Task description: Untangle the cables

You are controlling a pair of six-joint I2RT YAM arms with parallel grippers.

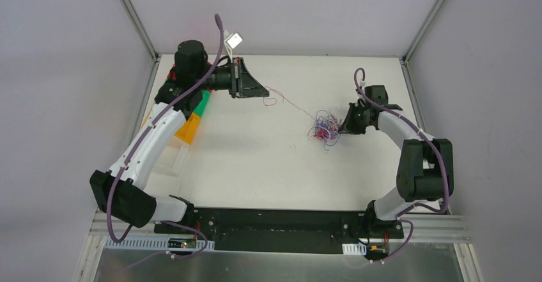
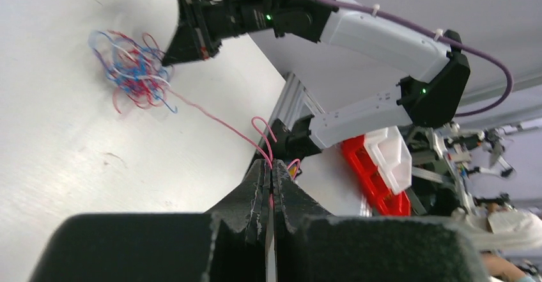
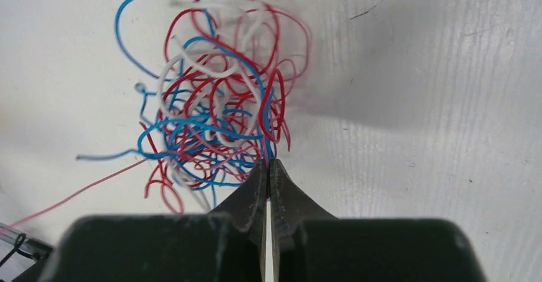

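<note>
L gripper fingers, closest to the L wrist cam: pressed together, pinching one red strand at the tips. Two small red loops stand out just beside the pinch point.

R gripper fingers, closest to the R wrist cam: also pressed together. Tips sit at the near edge of the cables. Red and blue wires run into the tips and look nipped there.

Loc.: cables lie on the table, right of ctr in the top view, touching the R gripper tip.

Form: roughly round clump of red, blue and white wire, no clear long axis. Loose loops curl out on all sides.

Red strand, orientation: long axis diagonal in the top view, running from the clump up and left to the L gripper. Nearly straight, w/ a slight bend near the L end. In the R wrist view it leaves the clump toward the lower left.

Grippers are well apart; the strand bridges the gap between them.
</note>
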